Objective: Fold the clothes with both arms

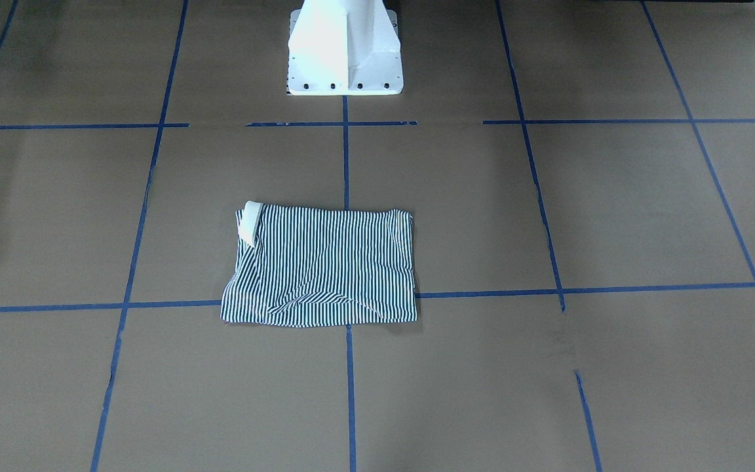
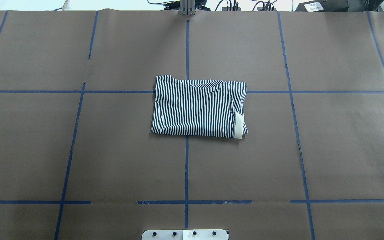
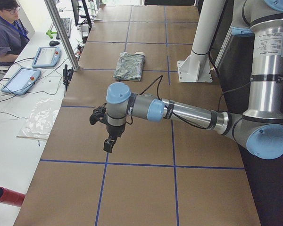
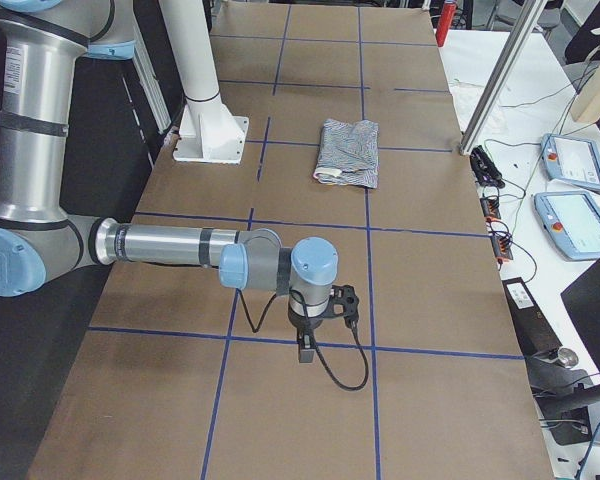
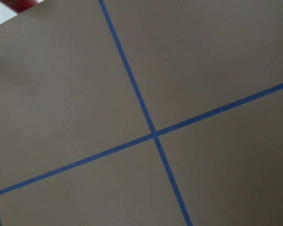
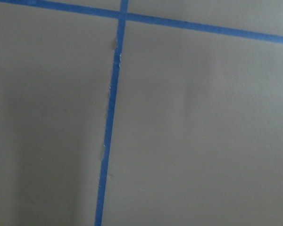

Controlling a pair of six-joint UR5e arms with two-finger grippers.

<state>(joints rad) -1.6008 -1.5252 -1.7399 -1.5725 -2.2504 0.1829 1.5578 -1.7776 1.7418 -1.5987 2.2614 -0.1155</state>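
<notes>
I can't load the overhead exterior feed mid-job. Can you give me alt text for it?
A navy-and-white striped polo shirt lies folded into a rectangle mid-table on brown paper gridded with blue tape. Its white collar peeks out at the near right corner; the white base plate shows at the bottom edge.

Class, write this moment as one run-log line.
shirt: folded, unheld | left tool: off shirt, grip unclear | right tool: off shirt, grip unclear

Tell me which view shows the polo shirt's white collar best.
The overhead exterior view: the collar lies unobstructed at the folded polo shirt's corner. The front-facing view shows it comparably, curled; both side views show it small and distant; the wrist views show only table.
</notes>
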